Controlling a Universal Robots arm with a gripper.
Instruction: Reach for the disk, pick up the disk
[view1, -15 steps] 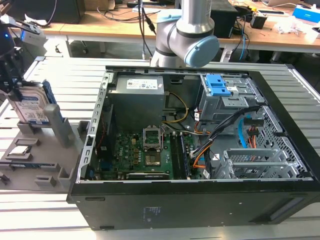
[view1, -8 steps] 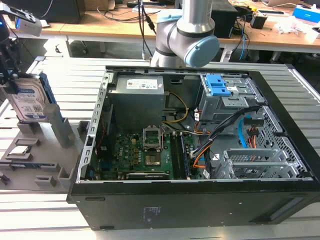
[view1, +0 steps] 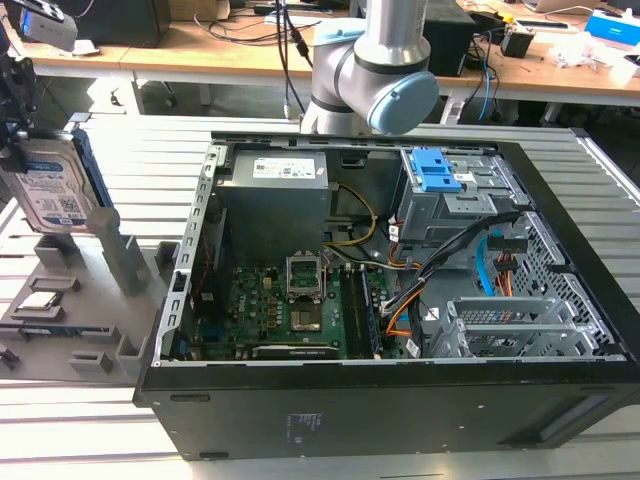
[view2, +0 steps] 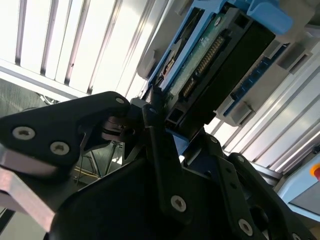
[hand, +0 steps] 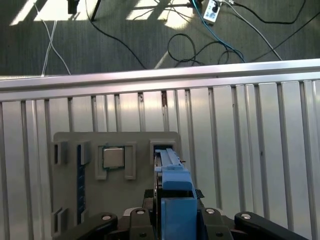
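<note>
The disk (view1: 52, 190) is a silver drive with a white-and-blue label and a blue frame. It stands upright at the exterior view's far left, its lower edge at the grey holder tray (view1: 110, 335). My gripper (view1: 22, 135) comes down on its top edge, black fingers pressed against both flat faces. In the first wrist view the disk (hand: 172, 192) runs edge-on between the fingers (hand: 142, 220), over the tray's slot (hand: 161, 149). In the second wrist view its green circuit side (view2: 207, 55) sits clamped at the gripper (view2: 165, 117).
A small square silver chip (view1: 38, 300) (hand: 113, 157) lies in a tray pocket beside the disk. An open black computer case (view1: 400, 410) with blue latch tabs (view1: 437, 170) fills the middle. Grey posts (view1: 125, 255) rise from the tray. The slatted metal table (hand: 260, 150) ends near cables on the floor.
</note>
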